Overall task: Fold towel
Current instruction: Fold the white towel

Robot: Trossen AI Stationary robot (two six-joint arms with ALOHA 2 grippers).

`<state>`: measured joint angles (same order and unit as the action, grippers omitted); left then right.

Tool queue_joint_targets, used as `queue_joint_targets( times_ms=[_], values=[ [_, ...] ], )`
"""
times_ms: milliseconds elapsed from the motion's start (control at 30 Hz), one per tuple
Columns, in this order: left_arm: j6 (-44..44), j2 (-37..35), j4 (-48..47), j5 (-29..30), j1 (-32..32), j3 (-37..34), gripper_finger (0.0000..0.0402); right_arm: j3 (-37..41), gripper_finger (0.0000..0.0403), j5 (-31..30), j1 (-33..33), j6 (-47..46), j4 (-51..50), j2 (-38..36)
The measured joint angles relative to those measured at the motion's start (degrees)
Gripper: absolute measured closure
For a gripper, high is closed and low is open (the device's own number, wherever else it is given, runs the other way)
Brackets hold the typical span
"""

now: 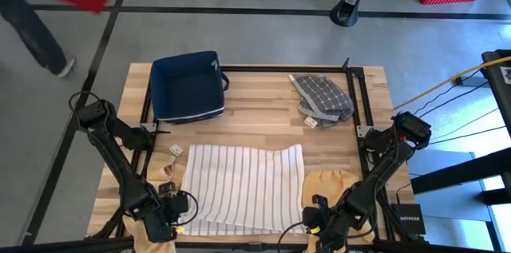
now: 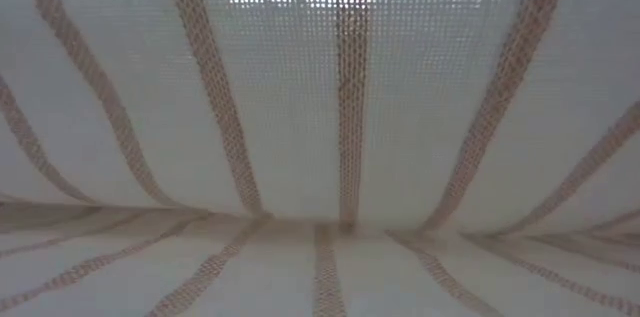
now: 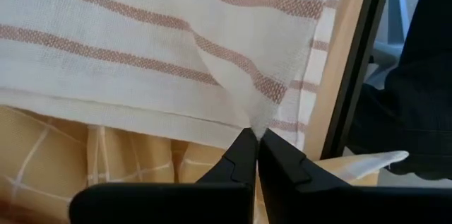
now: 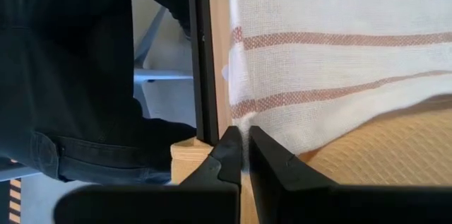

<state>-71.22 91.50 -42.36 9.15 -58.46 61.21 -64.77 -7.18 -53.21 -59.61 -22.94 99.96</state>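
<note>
So there's one dark blue fabric bin (image 1: pixel 188 85) at the back of the wooden desk (image 1: pixel 263 121), soft-sided and boxy, and from above it looks like nothing's in it. Next to it, toward the right, one grey checked cloth (image 1: pixel 322 97) sits in a crumpled heap.

The main thing is the striped towel (image 1: pixel 243 185), white thin woven stuff with brownish-red stripes, spread out mostly flat across the front middle of the desk. The low camera is totally covered by it, and you can see the open mesh-like weave. Its far right corner looks slightly rumpled.

Two yellow cloths are peeking out from under the towel, one on each side: the left one (image 1: pixel 172 175) has a pale check pattern, the right one (image 1: pixel 329 183) looks waffle-textured.

Both arms are down at the near edge. The left hand (image 3: pixel 253 138) is pinched closed on the towel's near left corner, fabric tenting up into the fingertips. The right hand (image 4: pixel 245 136) is clamped closed on the towel's edge at the near right corner.

A person in dark trousers (image 4: pixel 78 75) stands just past the desk edge.
</note>
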Motion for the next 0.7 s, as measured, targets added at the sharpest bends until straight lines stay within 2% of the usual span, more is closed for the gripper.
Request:
queue_joint_targets(
  times_ms=[267,367,567,700],
  values=[
    [0.7,0.0,0.2,-0.2,0.0,0.0,0.0400,0.0,0.0388,0.1,0.0,-0.1,-0.2,0.0],
    [0.6,0.0,-0.2,-2.7,0.1,0.0,0.0395,0.0,0.0388,-0.2,0.0,-0.1,-0.2,0.0],
    [0.5,0.0,-0.5,-4.2,1.2,0.0,0.0364,0.0,0.0388,0.1,0.0,-0.1,-1.2,0.0],
    [-0.4,0.0,-0.5,-4.6,1.7,0.0,0.0329,0.0,0.0388,0.0,0.0,-0.6,-1.1,0.0]
  ],
)
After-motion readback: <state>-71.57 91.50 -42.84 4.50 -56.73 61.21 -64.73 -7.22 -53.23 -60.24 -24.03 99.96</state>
